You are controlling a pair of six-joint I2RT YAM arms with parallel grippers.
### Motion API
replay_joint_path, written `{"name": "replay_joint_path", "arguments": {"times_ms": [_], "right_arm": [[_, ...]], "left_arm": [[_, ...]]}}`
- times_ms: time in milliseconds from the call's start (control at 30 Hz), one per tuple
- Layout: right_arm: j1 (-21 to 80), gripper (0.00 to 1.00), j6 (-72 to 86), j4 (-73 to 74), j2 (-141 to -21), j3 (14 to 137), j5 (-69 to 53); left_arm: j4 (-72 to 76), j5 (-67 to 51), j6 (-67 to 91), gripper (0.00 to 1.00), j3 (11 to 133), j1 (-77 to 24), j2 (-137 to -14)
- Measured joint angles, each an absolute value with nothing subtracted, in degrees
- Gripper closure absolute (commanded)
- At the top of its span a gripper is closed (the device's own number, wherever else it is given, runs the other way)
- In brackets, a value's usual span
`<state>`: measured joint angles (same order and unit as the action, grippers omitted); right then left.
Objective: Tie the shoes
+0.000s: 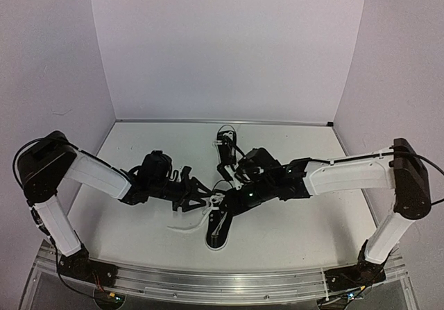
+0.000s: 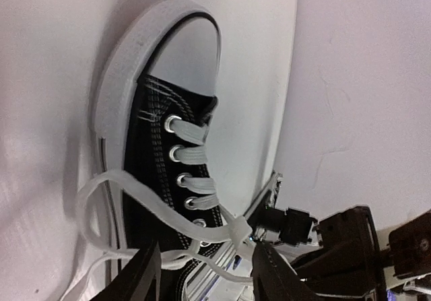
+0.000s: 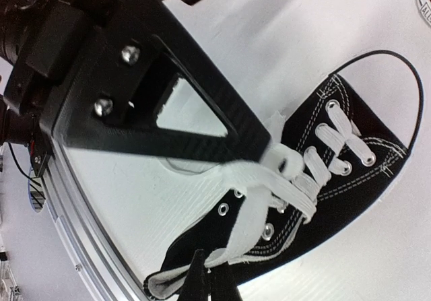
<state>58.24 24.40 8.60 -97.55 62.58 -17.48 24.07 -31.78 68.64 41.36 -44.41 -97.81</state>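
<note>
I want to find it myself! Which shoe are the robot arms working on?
Start at the white table. Two black shoes lie near its middle, one behind the other. Pick the near shoe, where the left arm and right arm meet, its white laces spilling loose; the far shoe lies behind them.

Black canvas low-top sneaker (image 2: 145, 200) with white rubber toe cap (image 2: 128, 58), white flat laces (image 2: 192, 154), silvery eyelets (image 2: 172, 120) and twin rows of white stitching (image 2: 156, 106). Matching black-and-white second sneaker (image 1: 223, 147). Plain white tabletop (image 1: 139, 220), pale lilac walls (image 1: 229, 46). White shells and black joints on left arm (image 1: 97, 175) and right arm (image 1: 347, 175).
</note>
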Motion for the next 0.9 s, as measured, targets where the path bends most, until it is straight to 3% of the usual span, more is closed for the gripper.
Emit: {"name": "replay_joint_path", "arguments": {"times_ms": [133,400,667,900], "right_arm": [[58.2,1.0,25.1,8.8,-93.9,59.4,-17.0],[58.2,1.0,27.9,9.8,-89.7,52.6,-15.2],[58.2,1.0,32.5,10.1,-89.7,50.4,-11.2],[56.6,1.0,34.4,7.8,-97.1,50.5,-9.7]], "left_arm": [[6.2,-22.7,56.6,0.3,44.9,-44.1,-88.9],[-14.5,-10.6,34.9,0.31,46.2,-44.1,-76.4],[-30.1,-5.7,20.7,0.36,47.9,-49.8,-78.3],[-35.9,-2.5,12.9,0.38,52.7,-55.4,-84.9]]}}
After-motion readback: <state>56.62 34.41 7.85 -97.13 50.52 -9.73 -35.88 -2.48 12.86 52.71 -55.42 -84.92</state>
